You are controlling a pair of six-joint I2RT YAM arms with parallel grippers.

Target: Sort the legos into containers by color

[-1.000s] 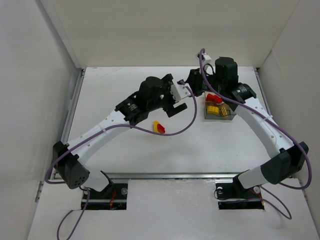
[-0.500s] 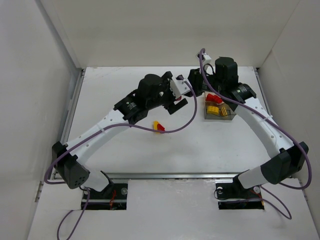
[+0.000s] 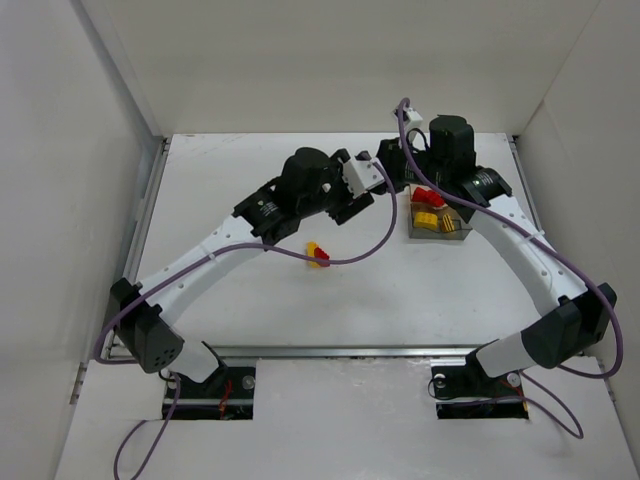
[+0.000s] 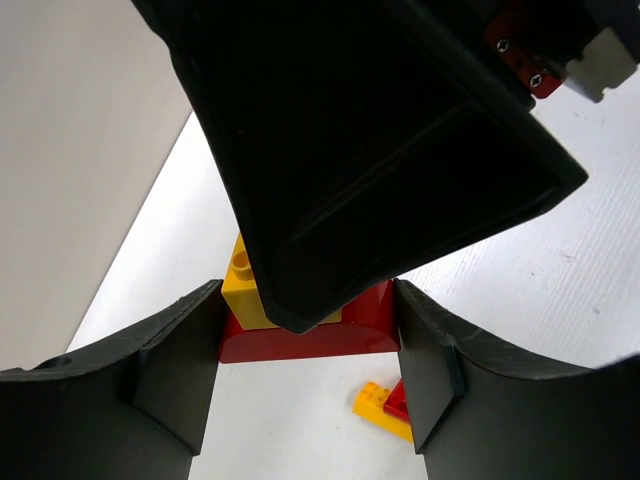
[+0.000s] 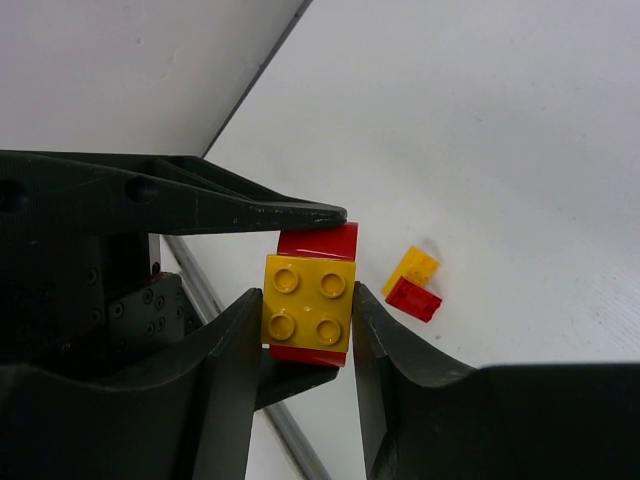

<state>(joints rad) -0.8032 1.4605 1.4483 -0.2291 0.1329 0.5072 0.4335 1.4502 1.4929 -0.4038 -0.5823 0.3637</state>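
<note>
A red-and-yellow lego clump is held above the table between both grippers. In the left wrist view my left gripper (image 4: 306,322) is shut on its red curved brick (image 4: 330,335). In the right wrist view my right gripper (image 5: 308,300) is shut on its yellow four-stud brick (image 5: 308,300), with the red brick (image 5: 320,241) behind. In the top view the left gripper (image 3: 368,192) and right gripper (image 3: 388,172) meet and hide the clump. A second small red-and-yellow clump (image 3: 317,254) lies on the table. The two adjoining tubs (image 3: 440,238) hold red bricks (image 3: 428,197) and yellow bricks (image 3: 430,222).
The table clump also shows in the left wrist view (image 4: 385,405) and the right wrist view (image 5: 412,283). White walls enclose the table on three sides. A purple cable (image 3: 372,240) hangs from the left arm just above the table.
My left gripper has closed on the held clump. The right arm, the tubs and the table clump have not moved.
</note>
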